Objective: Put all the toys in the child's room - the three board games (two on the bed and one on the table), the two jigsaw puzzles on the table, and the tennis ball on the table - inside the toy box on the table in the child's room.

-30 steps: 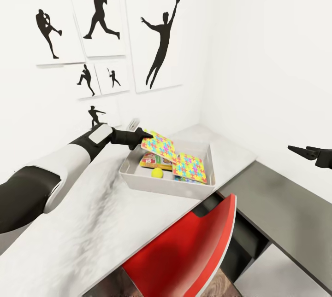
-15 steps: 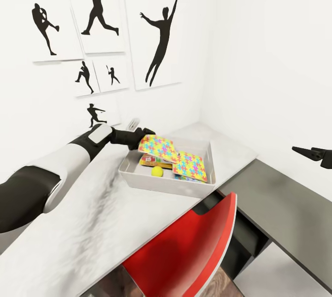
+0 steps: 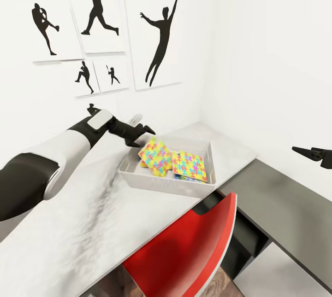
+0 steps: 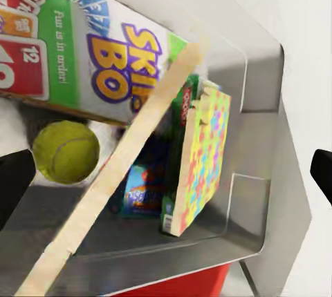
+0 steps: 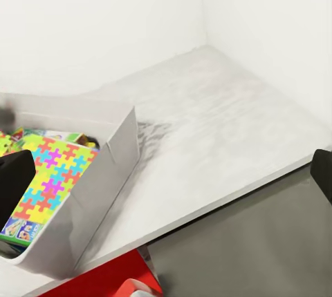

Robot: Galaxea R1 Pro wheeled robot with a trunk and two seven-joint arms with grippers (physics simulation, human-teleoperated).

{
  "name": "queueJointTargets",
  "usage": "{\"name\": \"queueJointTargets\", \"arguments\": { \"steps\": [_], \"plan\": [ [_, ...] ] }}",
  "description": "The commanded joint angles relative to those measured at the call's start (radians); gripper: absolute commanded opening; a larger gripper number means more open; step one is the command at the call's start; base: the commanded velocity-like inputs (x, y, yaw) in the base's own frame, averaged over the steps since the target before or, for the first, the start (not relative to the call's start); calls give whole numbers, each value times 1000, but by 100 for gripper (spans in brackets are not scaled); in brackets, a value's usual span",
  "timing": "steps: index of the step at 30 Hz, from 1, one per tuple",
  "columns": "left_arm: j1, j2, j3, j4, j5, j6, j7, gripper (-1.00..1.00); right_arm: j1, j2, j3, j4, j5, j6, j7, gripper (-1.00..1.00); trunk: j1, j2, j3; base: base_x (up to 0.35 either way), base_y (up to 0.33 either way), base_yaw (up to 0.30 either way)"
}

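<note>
The light grey toy box [image 3: 161, 185] sits on the pale table [image 3: 92, 214]. Two jigsaw puzzles lie in it: one [image 3: 156, 155] tilted at its left, the other [image 3: 190, 165] flat at its right. My left gripper [image 3: 142, 136] hovers open just above the box's back left corner, holding nothing. In the left wrist view its fingers [image 4: 12, 185] stand wide apart over the SKIP-BO board game [image 4: 90, 48], the tennis ball [image 4: 66, 150], the tilted puzzle seen edge-on [image 4: 124, 166], the other puzzle [image 4: 204, 152] and a small blue game box [image 4: 142, 190]. My right gripper [image 3: 306, 152] hangs open far to the right, over the dark desk section.
A red-and-white chair [image 3: 193, 246] stands tucked against the table's front edge below the box. The darker grey corner section [image 3: 286, 214] runs along the right wall. Black sports-silhouette pictures [image 3: 159, 39] hang on the wall behind. Bare tabletop [image 5: 221, 124] lies to the right of the box.
My left gripper opened and let go of the puzzle, which dropped tilted into the box, covering the ball and SKIP-BO box in the head view. The gripper rose slightly. The right arm barely moved.
</note>
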Motion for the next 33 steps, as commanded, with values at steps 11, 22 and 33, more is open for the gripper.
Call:
{"name": "queueJointTargets", "arguments": {
  "steps": [11, 22, 33],
  "plan": [
    [-13, 87, -15, 78, 3, 11, 38, 100, 0, 0, -1, -1, 9, 6, 17, 100, 0, -1, -1, 0, 0, 0],
    [76, 67, -7, -566, 75, 11, 66, 100, 3, 14, 13, 1, 10, -8, 55, 100, 0, -1, -1, 0, 0, 0],
    [258, -86, 42, -1054, 636, -65, 1005, 100, 3, 14, 12, 1, 10, -12, 58, 100, 0, -1, -1, 0, 0, 0]
  ]
}}
